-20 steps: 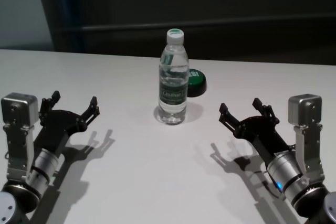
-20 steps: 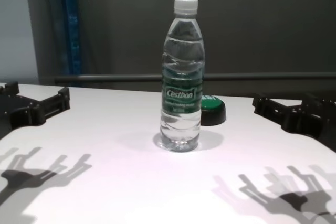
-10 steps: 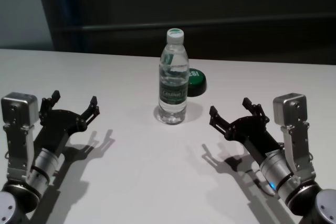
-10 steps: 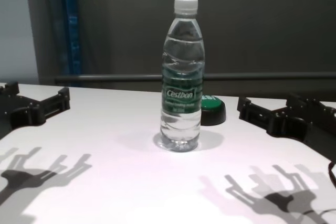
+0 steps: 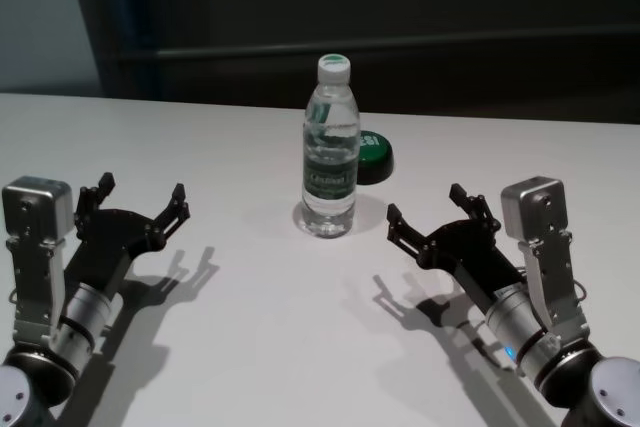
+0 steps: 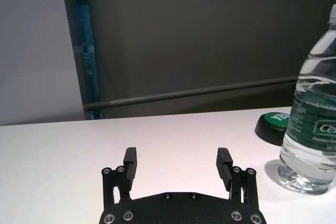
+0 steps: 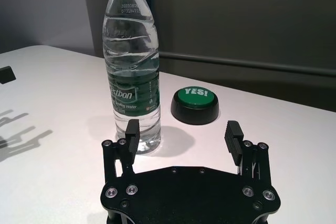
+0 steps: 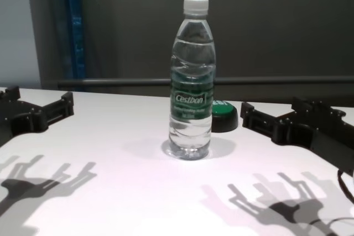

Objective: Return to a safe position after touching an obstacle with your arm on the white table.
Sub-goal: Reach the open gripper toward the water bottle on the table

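Broad, plain, smooth white desk [image 5: 250, 347] fills the near field; surface matte, lit hard from above, so each arm throws a sharp forked grey shadow onto it. Landmark: tall clear plastic water bottle [image 5: 330, 152] with white screw cap and dark green label band, standing upright near the desk's middle, partly filled with water, a faint round shadow at its base. Just behind the bottle and a little to its right side sits a low round black puck with a green top [image 5: 374, 156] reading "YES!"; in the right wrist view the two stand close but apart. Right black pincer [image 5: 430, 217] hovers low over the desk to the right of the bottle and slightly nearer the robot, fingers spread wide apart, holding nothing; its near fingertip is close to the bottle, with a gap showing in the chest view. Left black pincer [image 5: 140, 197] sits well to the left of the bottle, also spread apart and empty, arm low over the desk. Beyond the bottle the desk's far edge meets a dark grey wall crossed by a horizontal grey rail [image 8: 110, 83]. Left of the bottle, farther back, a blue vertical strip [image 8: 73, 26] borders a paler grey wall panel [image 6: 31, 45].
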